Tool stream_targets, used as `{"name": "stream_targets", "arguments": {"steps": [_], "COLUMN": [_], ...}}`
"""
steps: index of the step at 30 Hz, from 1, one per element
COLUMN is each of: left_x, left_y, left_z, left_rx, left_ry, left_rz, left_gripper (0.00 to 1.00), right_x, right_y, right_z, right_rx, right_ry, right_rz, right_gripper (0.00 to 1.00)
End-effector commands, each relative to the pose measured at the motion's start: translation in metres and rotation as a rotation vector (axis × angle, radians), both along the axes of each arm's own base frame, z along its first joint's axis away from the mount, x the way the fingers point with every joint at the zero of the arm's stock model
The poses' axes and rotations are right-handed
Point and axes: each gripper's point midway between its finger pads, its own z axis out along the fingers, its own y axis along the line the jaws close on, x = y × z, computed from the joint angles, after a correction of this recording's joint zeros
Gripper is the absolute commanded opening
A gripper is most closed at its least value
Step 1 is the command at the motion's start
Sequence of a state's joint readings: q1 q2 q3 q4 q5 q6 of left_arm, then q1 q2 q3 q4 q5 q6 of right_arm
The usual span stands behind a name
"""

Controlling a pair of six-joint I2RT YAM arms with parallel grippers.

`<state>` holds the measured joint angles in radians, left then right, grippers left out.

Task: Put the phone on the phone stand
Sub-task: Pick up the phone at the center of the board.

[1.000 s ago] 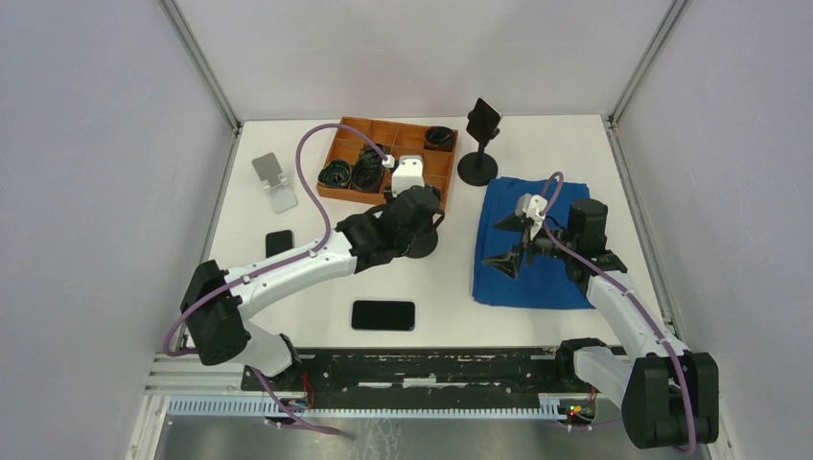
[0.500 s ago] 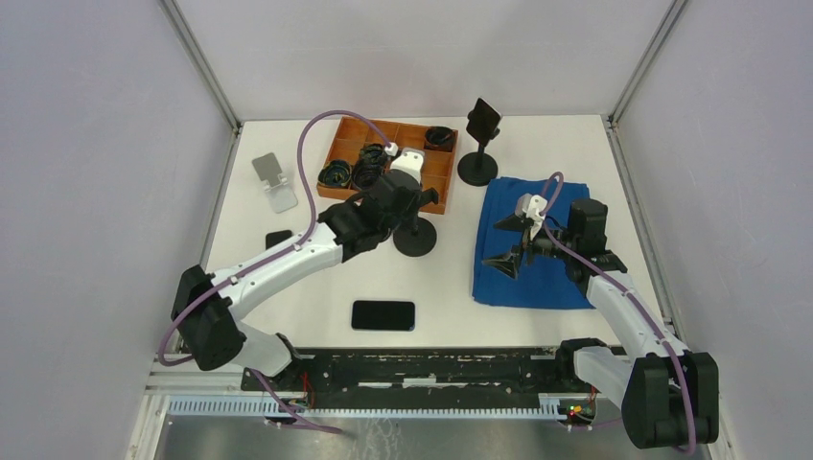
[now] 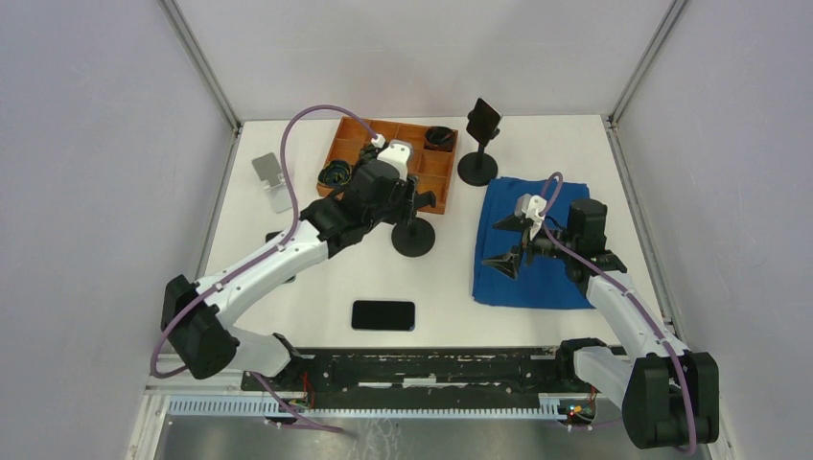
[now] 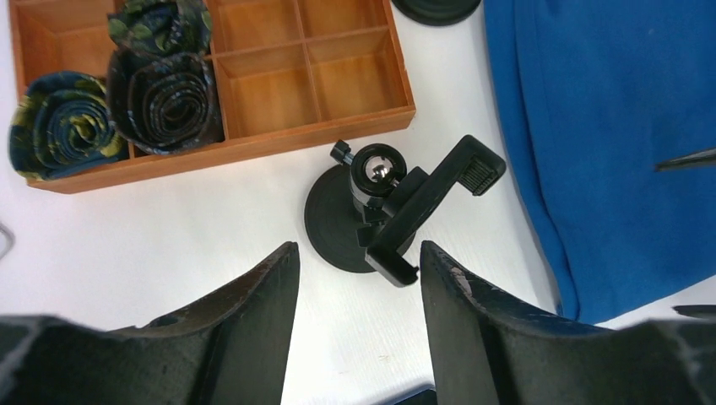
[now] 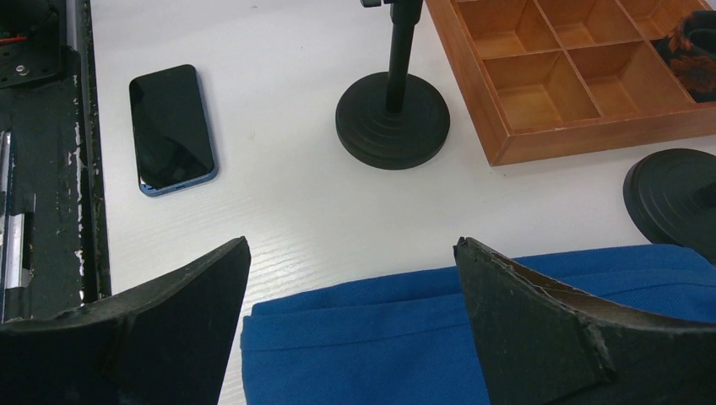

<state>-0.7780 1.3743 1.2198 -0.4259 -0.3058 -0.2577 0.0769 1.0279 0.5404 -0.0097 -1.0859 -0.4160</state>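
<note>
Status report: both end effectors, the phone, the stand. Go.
Left end effector open, empty, above black round-base clamp stand. Right end effector open, empty, over blue cloth. Black slab phone flat on white table, untouched. Nothing between them.

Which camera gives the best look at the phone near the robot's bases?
The right wrist view: the phone lies whole and close, screen up, blue edge showing. The top view shows it whole but small. The left wrist view shows at most a dark sliver at its bottom edge.
</note>
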Motion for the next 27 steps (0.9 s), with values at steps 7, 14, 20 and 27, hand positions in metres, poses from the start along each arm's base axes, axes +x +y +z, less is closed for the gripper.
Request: {"name": "stream_targets", "arguments": {"steps": [7, 14, 20, 27], "left_x": [-0.011, -0.020, -0.018, -0.012], "left_y": [0.038, 0.061, 0.103, 0.134], "left_z": [0.064, 0.069, 0.039, 0.023], "left_rx": [0.020, 0.100, 0.206, 0.296], "left_ry": [-0.161, -0.219, -0.273, -0.259], "left_rz": [-0.018, -0.041, 0.095, 0.215], "left_gripper": [0.67, 0.94, 1.00, 1.00], "right_x": [0.008, -0.008, -0.036, -0.072], "right_y": [0.003, 0.018, 0.050, 0.105], "right_z": [0.018, 0.011, -0.001, -0.022], "right_rx": [-0.012, -0.053, -0.136, -0.292], "right_ry": [-0.085, -0.113, -0.199, -0.233], "right_rz": [0.006, 0.085, 0.230, 0.381], "right_gripper": [0.98, 0.98, 0.98, 0.98]}}
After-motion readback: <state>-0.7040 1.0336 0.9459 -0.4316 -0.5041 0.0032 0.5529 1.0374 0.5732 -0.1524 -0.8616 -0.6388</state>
